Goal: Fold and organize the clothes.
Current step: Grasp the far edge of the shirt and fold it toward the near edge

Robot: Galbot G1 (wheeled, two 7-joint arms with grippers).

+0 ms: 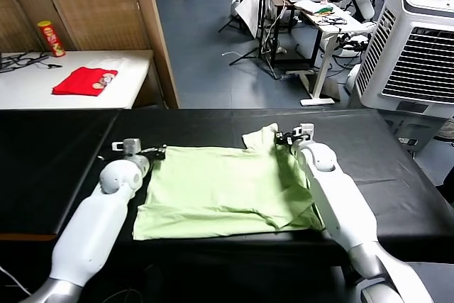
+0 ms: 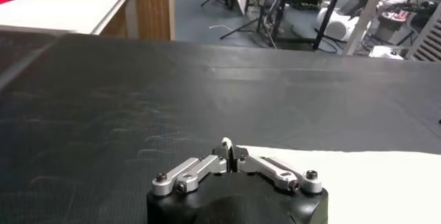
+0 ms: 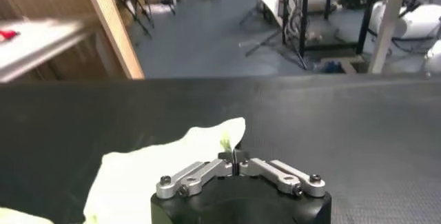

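The pale light-green shirt [image 1: 220, 189] lies mostly flat on the black table [image 1: 64, 147], its right side rumpled and folded over. My left gripper [image 1: 157, 152] is at the shirt's far left corner, low on the table, with its fingers closing on the fabric edge. In the left wrist view [image 2: 226, 146] the cloth [image 2: 372, 184] starts right at the tips. My right gripper [image 1: 281, 138] is at the far right corner, shut on a pointed flap of the shirt. In the right wrist view [image 3: 234, 155] a bit of green cloth [image 3: 158, 170] shows between the tips.
A white side table [image 1: 128, 69] at the back left holds a red garment [image 1: 84, 81] and a red can [image 1: 51, 38]. A wooden panel [image 1: 152, 33] stands behind the black table. A white air cooler [image 1: 418, 47] stands at the back right.
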